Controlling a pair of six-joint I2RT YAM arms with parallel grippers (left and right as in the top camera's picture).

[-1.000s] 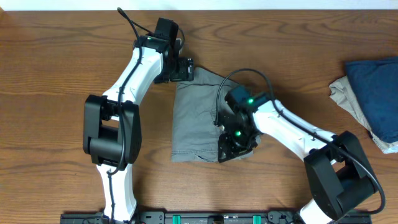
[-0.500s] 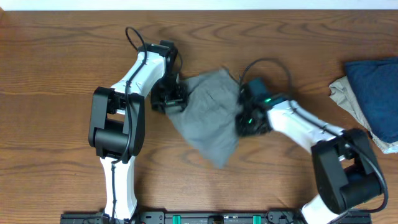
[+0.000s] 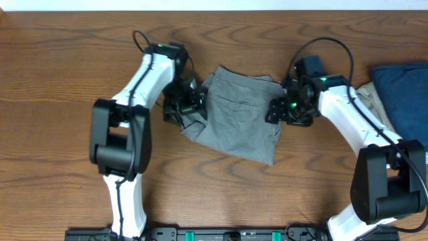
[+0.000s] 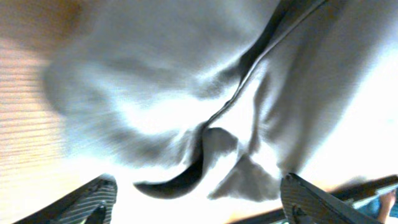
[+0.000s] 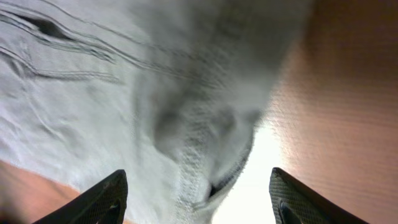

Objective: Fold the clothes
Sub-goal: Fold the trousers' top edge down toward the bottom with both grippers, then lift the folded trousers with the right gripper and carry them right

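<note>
Brown wooden table (bold grain) under even light.

One grey shorts, two arms, one blue cloth, one beige cloth.

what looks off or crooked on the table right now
The grey shorts lie askew on the table; their edge by the left gripper is bunched and wrinkled, and one lower corner juts out.
</note>
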